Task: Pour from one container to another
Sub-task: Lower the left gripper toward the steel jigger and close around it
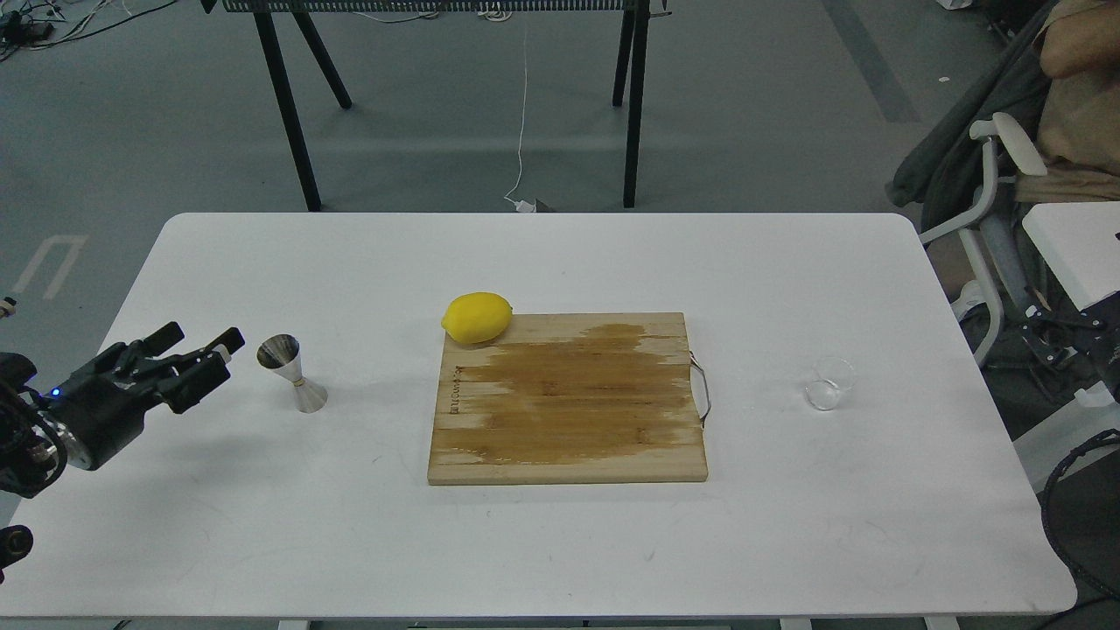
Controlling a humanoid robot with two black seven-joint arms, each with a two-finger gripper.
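Two black fingers of the left gripper [203,344] stand spread apart with nothing between them, their tips aimed toward the steel jigger [290,373] just beside them, a clear gap of white table [262,525] separating the two. That jigger is shiny and hourglass-shaped, two cones joined at a narrow waist; it stands upright on the left part of the table with its open upper cone tipped toward the camera. Farther right, near the table's middle, lies a wooden cutting board [569,402] with a darker worn patch across its centre and a thin handle on its right edge. One yellow lemon [477,317] sits at the board's far left corner, overlapping its edge. Well apart on the right side rests the small clear glass cup [829,383], short, round and colourless, upright on the table. No right gripper appears in the head view.
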